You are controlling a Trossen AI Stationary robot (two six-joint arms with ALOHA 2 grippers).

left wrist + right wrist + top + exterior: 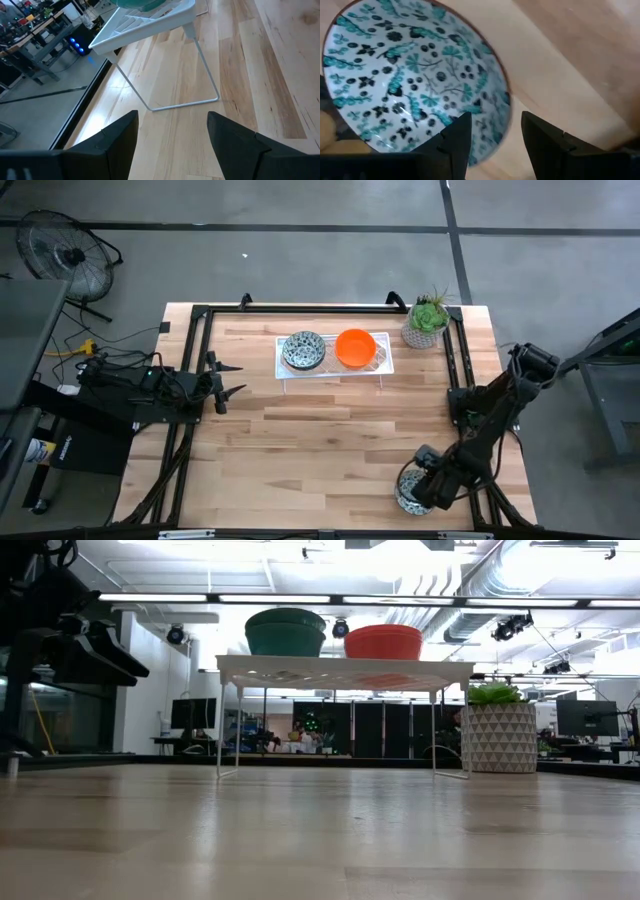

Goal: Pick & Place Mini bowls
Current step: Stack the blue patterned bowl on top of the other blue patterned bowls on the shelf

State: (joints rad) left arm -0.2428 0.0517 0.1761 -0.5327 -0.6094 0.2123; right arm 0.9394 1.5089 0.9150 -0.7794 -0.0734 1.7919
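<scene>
Across the wooden table (330,440), which fills most of the high view, a dark frame (200,315) runs along the edges. Both dark arms reach in over it: the left arm (150,385) from the left side, the right arm (490,420) bent down toward the near right corner.

Near the far edge stands a white wire rack (385,365) on thin legs. Just beside its right end sits a pale patterned pot with a green plant (427,320).

On the rack rest two mini bowls side by side: a patterned bowl (303,350) on the left and a plain orange bowl (355,347) on the right. From table height they show as a green-toned bowl (286,632) and an orange one (383,642) atop the rack's shelf (345,668).

A third patterned bowl (410,490) lies on the table at the near right corner. The right gripper (428,480) is at it; in the right wrist view its fingers (455,142) stand spread apart, one over the bowl's inside (410,75) and one outside the rim, straddling the edge without yet pinching it.

The left gripper (222,385) hangs near the table's left side, well apart from the rack, its fingers (117,137) spread and holding nothing.
</scene>
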